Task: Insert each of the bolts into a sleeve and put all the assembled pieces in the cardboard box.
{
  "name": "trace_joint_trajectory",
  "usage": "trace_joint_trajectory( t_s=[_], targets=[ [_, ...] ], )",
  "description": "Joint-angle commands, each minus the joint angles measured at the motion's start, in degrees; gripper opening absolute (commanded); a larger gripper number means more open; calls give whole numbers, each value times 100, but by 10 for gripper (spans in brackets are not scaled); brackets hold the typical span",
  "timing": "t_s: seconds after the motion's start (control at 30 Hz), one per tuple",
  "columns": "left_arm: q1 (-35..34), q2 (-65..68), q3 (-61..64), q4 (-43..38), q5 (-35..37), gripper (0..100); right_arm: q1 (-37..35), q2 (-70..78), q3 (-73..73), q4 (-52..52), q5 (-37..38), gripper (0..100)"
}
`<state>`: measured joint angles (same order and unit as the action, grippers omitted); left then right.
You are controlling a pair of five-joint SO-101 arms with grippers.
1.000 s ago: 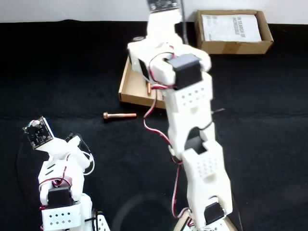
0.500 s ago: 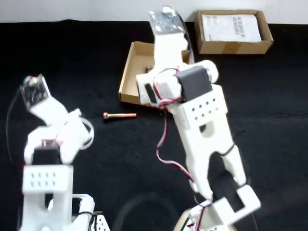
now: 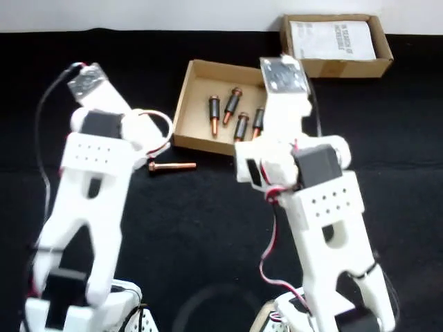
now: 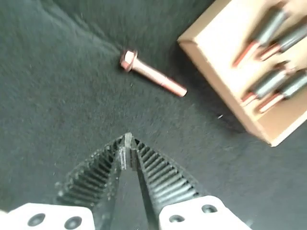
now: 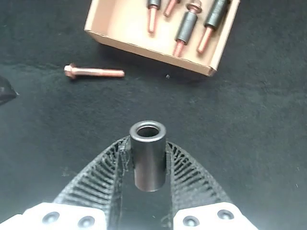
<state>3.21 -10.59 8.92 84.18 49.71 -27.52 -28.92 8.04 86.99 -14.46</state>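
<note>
**A:** From above first. Room to move?
**B:** Plenty. Bare black bench (image 3: 387, 152) out to either side. An open strip of cloth between the left arm (image 3: 90, 173) and the right arm (image 3: 315, 200).
**A:** Anything written?
**B:** Only a white printed sheet (image 3: 331, 38) in the far box (image 3: 332, 68), well past both arms. Too small to read.
**A:** And the task's things?
**B:** Beyond the arms, the cardboard box (image 3: 181, 111), with four assembled pieces (image 3: 214, 115) lying inside. Just outside its near wall, a loose bolt (image 3: 172, 165) flat on the bench, close by the left arm's wrist. Right arm's wrist partly over the box's near right corner.
**A:** Left wrist view?
**B:** Tips of the left hand (image 4: 128, 149) pinched together, empty. Ahead of the tips and apart from them, the bolt, open cloth all round it. Past the bolt, a corner of the cardboard box.
**A:** Right wrist view?
**B:** The right hand (image 5: 147, 143) clamped on a dark sleeve (image 5: 148, 163), held lengthwise between the fingers, open bore facing the camera. Well ahead, bolt and box, with bare cloth between them and the hand.
</note>
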Motion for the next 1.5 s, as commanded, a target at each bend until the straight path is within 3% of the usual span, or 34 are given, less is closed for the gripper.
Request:
trace_joint_trajectory(
  t_s=[0.0,0.23,0.5,0.67,0.87,1.33,1.47],
  targets=[
    [110,716,-497,132,158,13,136,-866,1015,-523,-35,6],
    [92,2202,-1244,334,343,13,127,-1833,2721,-1174,-18,6],
    [92,3723,-2457,316,1116,18,101,-1991,3152,-1332,9,6],
    [101,4497,-3292,334,1802,120,101,-1895,3160,-1385,9,6],
    [92,4980,-3908,308,1934,226,101,-1675,3160,-1358,176,6],
    [-470,5745,-4084,360,2031,231,127,-1622,3178,-1508,404,6],
    [-435,5719,-4418,879,2031,231,127,-1367,3169,-1587,404,6]
  ],
)
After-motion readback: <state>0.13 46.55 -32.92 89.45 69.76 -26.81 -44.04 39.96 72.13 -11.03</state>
